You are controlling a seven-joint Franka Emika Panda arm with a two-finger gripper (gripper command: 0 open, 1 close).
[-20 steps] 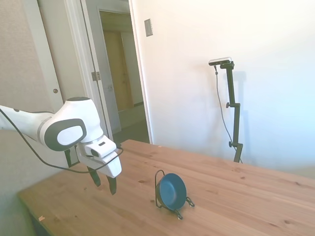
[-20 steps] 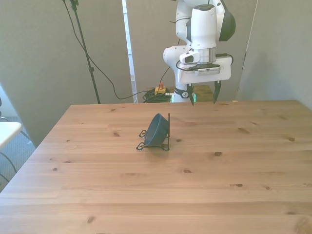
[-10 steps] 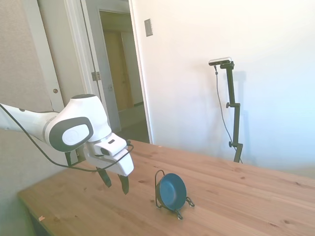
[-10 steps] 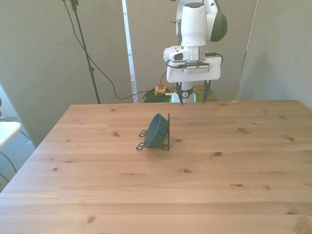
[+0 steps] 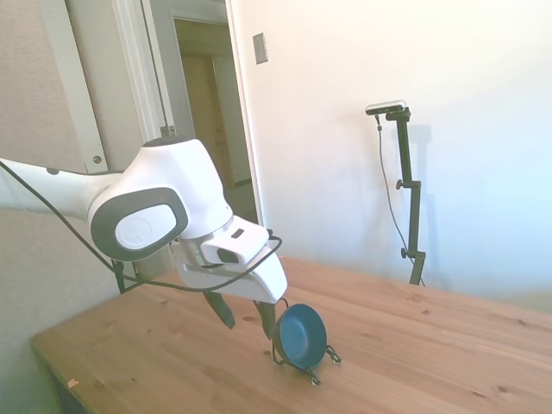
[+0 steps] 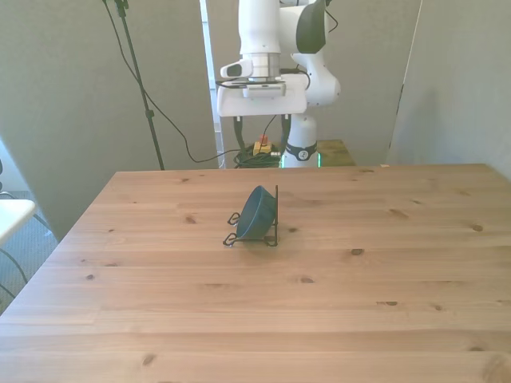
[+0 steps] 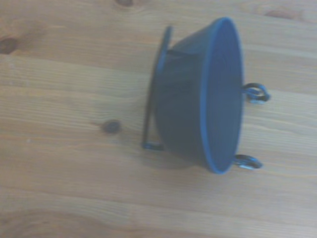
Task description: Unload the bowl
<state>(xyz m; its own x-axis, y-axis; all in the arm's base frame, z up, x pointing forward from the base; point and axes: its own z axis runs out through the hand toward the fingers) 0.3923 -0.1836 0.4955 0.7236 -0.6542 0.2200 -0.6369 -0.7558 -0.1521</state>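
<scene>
The dark teal bowl (image 5: 302,335) (image 6: 254,214) (image 7: 208,94) stands on edge in a thin black wire stand (image 5: 278,332) (image 6: 274,215) (image 7: 154,89) near the middle of the wooden table (image 6: 359,303). Its hollow faces the front view's left. My gripper (image 5: 243,317) (image 6: 260,137) hangs in the air above and behind the bowl, clear of it. It is open, with nothing between the two dark fingers. The wrist view looks straight down on the bowl and stand.
The table's far edge (image 6: 319,169) lies just below the gripper. Black cables (image 6: 172,128) hang beyond it. A white object (image 6: 12,215) sits off the table at the front view's left. An open doorway (image 5: 211,129) shows in the side view.
The arm has swung toward the front view's left and risen, bringing the open gripper from beside the bowl to above it. The bowl and stand have not moved.
</scene>
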